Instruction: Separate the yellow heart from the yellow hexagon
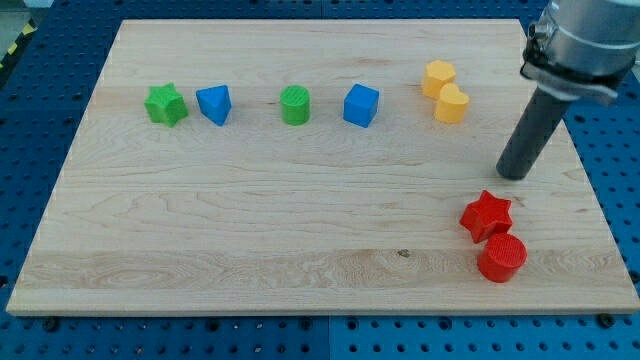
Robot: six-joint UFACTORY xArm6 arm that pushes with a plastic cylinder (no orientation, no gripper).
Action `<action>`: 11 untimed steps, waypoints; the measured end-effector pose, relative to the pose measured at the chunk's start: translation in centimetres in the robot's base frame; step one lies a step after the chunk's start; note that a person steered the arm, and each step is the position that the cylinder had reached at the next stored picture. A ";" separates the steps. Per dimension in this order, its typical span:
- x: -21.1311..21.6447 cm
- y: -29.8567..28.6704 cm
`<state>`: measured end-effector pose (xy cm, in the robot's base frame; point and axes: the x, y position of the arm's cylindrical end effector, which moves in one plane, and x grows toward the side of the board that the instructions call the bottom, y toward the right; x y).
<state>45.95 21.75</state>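
Yellow hexagon [438, 77] touches yellow heart [452, 103]; my tip [513, 174], clamping nothing, stands right of both.

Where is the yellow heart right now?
The yellow heart sits near the board's top right in the camera view, touching the yellow hexagon just above-left of it; my tip stands apart, lower right.

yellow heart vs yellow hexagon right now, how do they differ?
Position: the yellow hexagon sits nearer the view's top and slightly left; the yellow heart lies just below it, touching.
Shape: the hexagon has flat angled sides; the heart looks rounder and lobed.
Distance to my tip: the heart is closer, the hexagon farther; my tip touches neither.
Shared: same yellow, similar size, both on the wooden board.
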 end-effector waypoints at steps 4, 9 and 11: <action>-11.4 -1.1; -8.2 -4.9; -9.8 -5.2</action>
